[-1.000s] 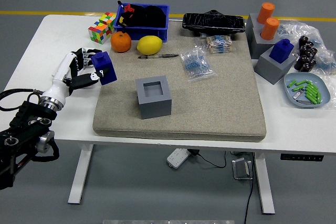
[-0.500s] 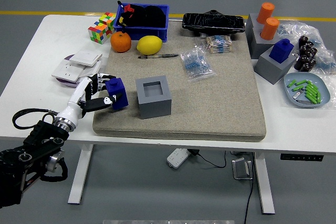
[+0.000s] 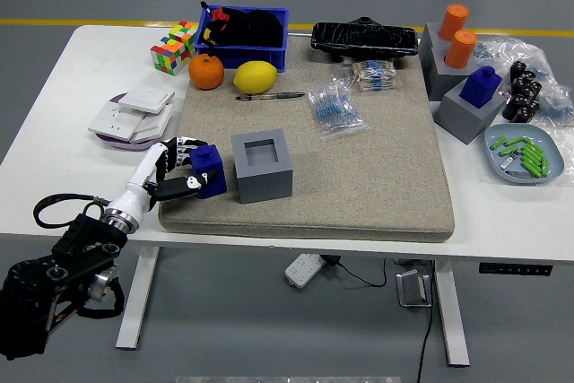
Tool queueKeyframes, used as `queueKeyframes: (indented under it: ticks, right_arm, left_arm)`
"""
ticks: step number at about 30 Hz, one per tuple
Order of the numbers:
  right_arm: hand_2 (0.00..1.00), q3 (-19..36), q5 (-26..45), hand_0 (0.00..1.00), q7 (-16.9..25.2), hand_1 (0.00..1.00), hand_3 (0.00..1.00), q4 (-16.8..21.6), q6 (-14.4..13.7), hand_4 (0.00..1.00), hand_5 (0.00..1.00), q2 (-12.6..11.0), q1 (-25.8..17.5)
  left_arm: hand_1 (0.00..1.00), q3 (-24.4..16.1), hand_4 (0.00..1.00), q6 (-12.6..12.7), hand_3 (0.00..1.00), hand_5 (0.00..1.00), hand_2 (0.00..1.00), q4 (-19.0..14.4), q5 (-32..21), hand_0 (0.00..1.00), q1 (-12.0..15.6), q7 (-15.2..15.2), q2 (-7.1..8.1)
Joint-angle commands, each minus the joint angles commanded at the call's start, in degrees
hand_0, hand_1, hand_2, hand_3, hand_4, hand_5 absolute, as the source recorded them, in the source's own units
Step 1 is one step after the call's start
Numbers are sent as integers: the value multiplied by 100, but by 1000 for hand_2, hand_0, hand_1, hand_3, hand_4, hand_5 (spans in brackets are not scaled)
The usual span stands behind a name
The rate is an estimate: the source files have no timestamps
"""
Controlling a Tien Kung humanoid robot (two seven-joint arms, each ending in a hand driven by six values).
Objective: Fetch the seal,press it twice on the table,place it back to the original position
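1. The dark blue block-shaped seal (image 3: 209,170) is held low over the beige felt mat (image 3: 359,168), just left of the grey hollow cube holder (image 3: 263,164).
2. It's clamped in the left white-and-black robot hand (image 3: 172,173), fingers wrapped round its sides, arm reaching in from the lower left corner.
3. Behind the hand, white wall sockets (image 3: 134,112) are stacked on the white table (image 3: 54,96).
4. Further back, an orange (image 3: 206,71), a yellow lemon (image 3: 256,76) and a colourful puzzle cube (image 3: 175,47) can be seen.
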Motion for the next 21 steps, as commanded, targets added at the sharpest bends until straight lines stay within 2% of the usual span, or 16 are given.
queueKeyframes:
  ticks: [21]
  right_arm:
    - [663,-74,41,739,-1,686,624,-5,1,736,525,-22,9]
  left_arm:
    - [482,145,650,-9,547,2,414,25,-29,668,83,-4,75]
